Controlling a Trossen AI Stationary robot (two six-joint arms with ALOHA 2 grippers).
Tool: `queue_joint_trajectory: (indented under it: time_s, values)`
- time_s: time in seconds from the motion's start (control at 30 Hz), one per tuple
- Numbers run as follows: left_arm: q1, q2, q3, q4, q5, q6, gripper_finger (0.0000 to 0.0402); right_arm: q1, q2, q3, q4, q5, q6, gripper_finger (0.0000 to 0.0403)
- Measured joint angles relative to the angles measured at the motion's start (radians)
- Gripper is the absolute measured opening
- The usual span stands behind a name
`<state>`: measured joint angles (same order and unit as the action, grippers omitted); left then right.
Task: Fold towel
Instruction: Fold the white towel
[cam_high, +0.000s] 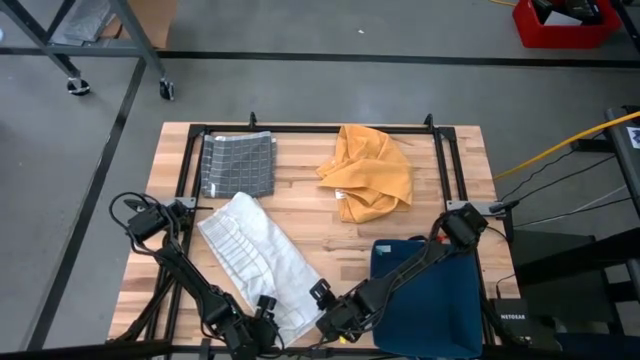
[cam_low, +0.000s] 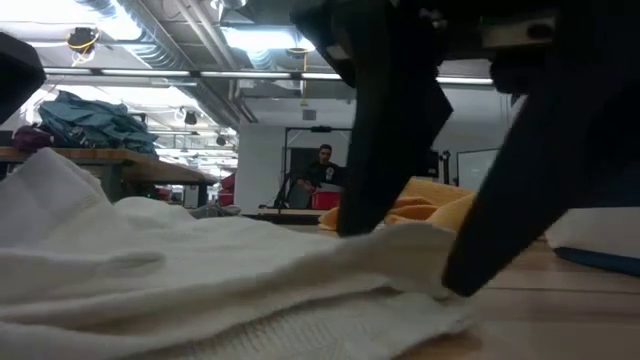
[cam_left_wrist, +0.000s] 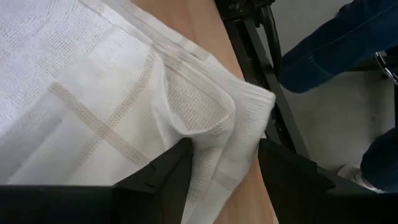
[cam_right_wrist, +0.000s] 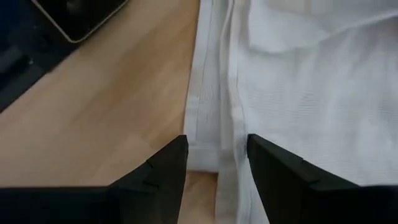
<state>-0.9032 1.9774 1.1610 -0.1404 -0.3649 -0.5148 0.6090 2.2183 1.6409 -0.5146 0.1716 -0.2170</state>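
- Spanning the middle of the high view, a wooden table (cam_high: 300, 205) with a black frame carries a grey checked cloth (cam_high: 238, 165), a crumpled orange cloth (cam_high: 370, 172) and a dark blue cloth (cam_high: 428, 295) at the right front.
- A white towel (cam_high: 262, 262) lies diagonally on the left front part, reaching the near edge between the two arms.
- The left gripper (cam_high: 262, 325) is at the towel's near end; its wrist view shows the fingers (cam_left_wrist: 163, 180) part open around a bunched corner of the cloth.
- The right gripper (cam_high: 325, 305) is at the towel's right edge; its wrist view shows the fingers (cam_right_wrist: 163, 171) straddling the hem (cam_right_wrist: 205, 118), part open, with the cloth between them.
- Only the low view shows the room: ceiling lights, a bench piled with fabric (cam_low: 95, 125), and a seated person (cam_low: 318, 172).
- The left wrist view alone shows a person's jeans-clad leg (cam_left_wrist: 336, 43) beside the table.
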Motion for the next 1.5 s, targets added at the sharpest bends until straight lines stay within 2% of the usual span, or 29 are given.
queue_joint_trajectory:
  time_s: [0.43,0.57,0.67,0.87,0.9,0.97,1.07,1.27,1.4,1.5]
  values:
    - [0.012,0.002,-0.003,-0.007,-0.049,-0.002,0.0177,0.001,0.046,0.004,0.004,0.028,0.003,0.0174]
    - [0.016,0.003,-0.003,-0.006,-0.060,-0.002,0.0158,0.002,0.048,0.003,0.006,0.037,0.038,0.0164]
    - [0.016,0.003,-0.003,-0.003,-0.067,-0.027,0.0123,0.002,0.049,0.002,0.008,0.038,0.079,0.0131]
    - [0.015,0.003,-0.004,0.002,-0.068,-0.121,0.0038,0.002,0.051,0.001,0.015,0.031,0.086,0.0021]
    - [0.015,0.003,-0.004,0.003,-0.068,-0.141,0.0025,0.002,0.051,0.001,0.016,0.030,0.086,0.0012]
    - [0.013,0.003,-0.004,0.004,-0.068,-0.192,0.0008,0.001,0.050,0.001,0.018,0.030,0.098,0.0015]
    - [0.010,0.003,-0.004,0.009,-0.069,-0.258,0.0010,0.001,0.051,0.015,0.001,0.036,0.149,0.0022]
    - [-0.013,-0.003,0.006,0.027,-0.072,-0.294,0.0004,-0.003,0.059,0.104,-0.114,0.060,0.161,0.0008]
    - [-0.039,-0.017,0.038,0.028,-0.136,-0.324,0.0003,-0.003,0.058,0.194,-0.206,0.115,0.161,0.0006]
    - [-0.057,-0.033,0.058,0.015,-0.200,-0.324,0.0003,-0.004,0.057,0.245,-0.245,0.116,0.159,0.0004]
